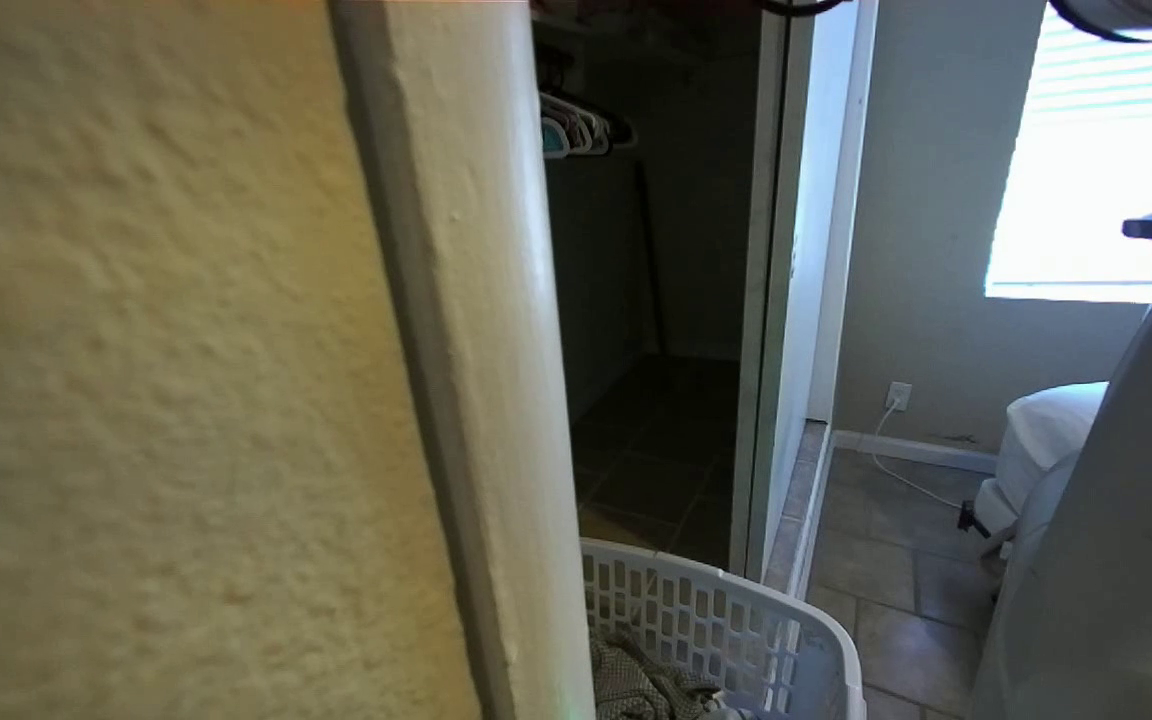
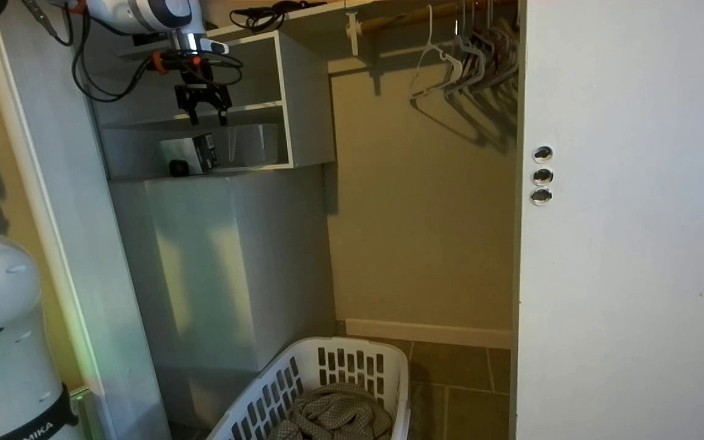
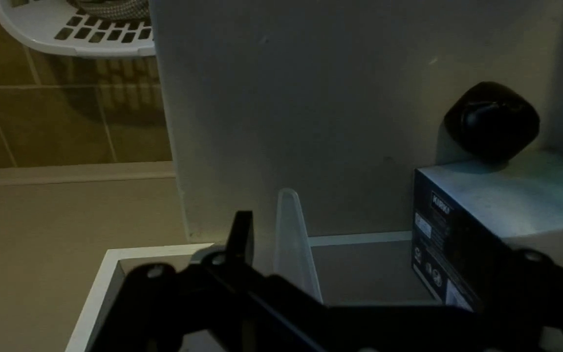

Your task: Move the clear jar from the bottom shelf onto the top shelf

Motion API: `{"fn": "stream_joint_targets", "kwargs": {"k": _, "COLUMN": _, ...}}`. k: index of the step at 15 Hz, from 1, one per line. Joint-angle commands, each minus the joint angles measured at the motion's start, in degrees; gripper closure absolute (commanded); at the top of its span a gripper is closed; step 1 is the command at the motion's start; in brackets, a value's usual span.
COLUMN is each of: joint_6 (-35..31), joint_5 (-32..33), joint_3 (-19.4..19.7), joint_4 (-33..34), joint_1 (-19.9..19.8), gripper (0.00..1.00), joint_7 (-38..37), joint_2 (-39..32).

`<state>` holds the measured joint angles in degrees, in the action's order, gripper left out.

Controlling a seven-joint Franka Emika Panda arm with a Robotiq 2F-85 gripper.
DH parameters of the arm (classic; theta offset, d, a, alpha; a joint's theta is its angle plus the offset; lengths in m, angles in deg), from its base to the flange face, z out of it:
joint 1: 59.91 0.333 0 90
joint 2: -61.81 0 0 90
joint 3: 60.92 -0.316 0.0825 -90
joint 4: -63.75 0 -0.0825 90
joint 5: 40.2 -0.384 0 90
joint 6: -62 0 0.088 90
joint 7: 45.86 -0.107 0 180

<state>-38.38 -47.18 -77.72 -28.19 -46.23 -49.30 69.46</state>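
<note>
White shelving (image 2: 309, 101) is seen in an exterior view, with the clear jar (image 2: 255, 146) placed on the bottom shelf (image 2: 285, 165), the top shelf (image 2: 260, 106) lying at twelve o'clock from it. Beside the jar, at its nine o'clock, a printed box (image 2: 192, 151) is set, with a small black object (image 2: 178, 168) just by it. From the white arm (image 2: 123, 13) the black jaws are pointed down, spread wide, with nothing held. From the jaws, the jar is found at four o'clock, the box at seven, hangers (image 2: 465, 73) hung from a rod (image 2: 413, 17) near three, and a white basket (image 2: 352, 344) of cloth (image 2: 340, 409) at five. In the wrist view, the jar's see-through edge (image 3: 291, 239) is caught just beside one jaw, toward three o'clock; whether they are touching cannot be told.
</note>
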Motion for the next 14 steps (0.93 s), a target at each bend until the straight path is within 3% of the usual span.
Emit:
{"fn": "stream_joint_targets", "kwargs": {"k": 1, "joint_6": -1.92, "joint_5": 2.18, "joint_3": -0.64, "joint_4": 0.6, "joint_1": 0.24, "gripper": 0.0, "joint_7": -7.02, "joint_2": -1.97}}
{"fn": "stream_joint_targets", "kwargs": {"k": 6, "joint_6": -2.85, "joint_5": 3.78, "joint_3": -0.76, "joint_4": 1.26, "joint_1": 0.41, "gripper": 0.0, "joint_7": -15.38, "joint_2": -4.39}}
{"fn": "stream_joint_targets", "kwargs": {"k": 12, "joint_6": -5.3, "joint_5": 5.87, "joint_3": -0.6, "joint_4": 3.25, "joint_1": 0.64, "gripper": 0.0, "joint_7": -20.21, "joint_2": -6.79}}
{"fn": "stream_joint_targets", "kwargs": {"k": 13, "joint_6": -5.46, "joint_5": 6.32, "joint_3": -0.63, "joint_4": 3.78, "joint_1": 0.75, "gripper": 0.06, "joint_7": -20.62, "joint_2": -7.19}}
{"fn": "stream_joint_targets", "kwargs": {"k": 14, "joint_6": -5.71, "joint_5": 6.76, "joint_3": -0.61, "joint_4": 4.01, "joint_1": 0.81, "gripper": 0.26, "joint_7": -20.97, "joint_2": -7.4}}
